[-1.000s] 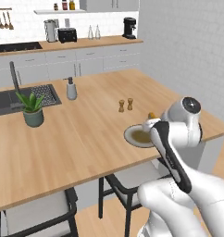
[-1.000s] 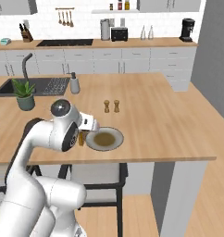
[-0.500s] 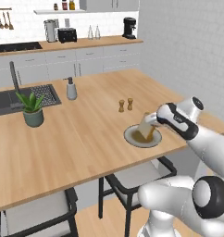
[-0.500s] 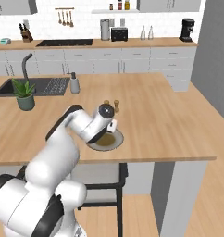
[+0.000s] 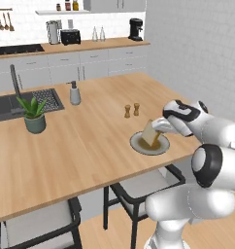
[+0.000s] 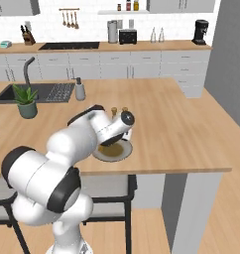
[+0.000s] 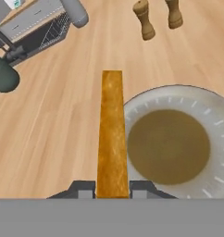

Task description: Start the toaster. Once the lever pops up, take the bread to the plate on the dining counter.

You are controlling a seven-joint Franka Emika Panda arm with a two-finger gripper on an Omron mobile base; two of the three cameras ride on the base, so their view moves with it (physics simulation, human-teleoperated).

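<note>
Delivery is the step in hand: the toaster (image 5: 70, 36) sits far off on the back counter, and the bread (image 7: 112, 134) is already over the desk (image 5: 80, 141), so by my reading only the set-down remains.

Going left to right in the left base view: a sink (image 5: 12, 104) with a dark tap sits at the desk's far left, a potted plant (image 5: 34, 115) stands near it, then a soap bottle (image 5: 75, 93), all well apart from the work. Further right stand two small wooden shakers (image 5: 131, 110), near the plate (image 5: 137, 144) but not touching it. Then comes the plate itself, near the desk's front edge, and right of it the gripper (image 5: 158, 130) reaching in from the arm.

The fingers (image 7: 142, 189) pinch the bread by one end, held on edge. In the hand view the slice runs above the plate's left rim, partly over bare wood; in the left base view it leans tilted above the plate. Whether its lower corner touches the plate I cannot tell.

The next move, I judge, calls for shifting the slice toward the plate's middle, lowering it, then spreading the fingers so it falls flat inside the rim. Released as it hangs, it might tip out onto the wood. The shakers lie beyond the plate and should not interfere; a chair (image 5: 139, 187) below the desk edge is clear of the arm.
</note>
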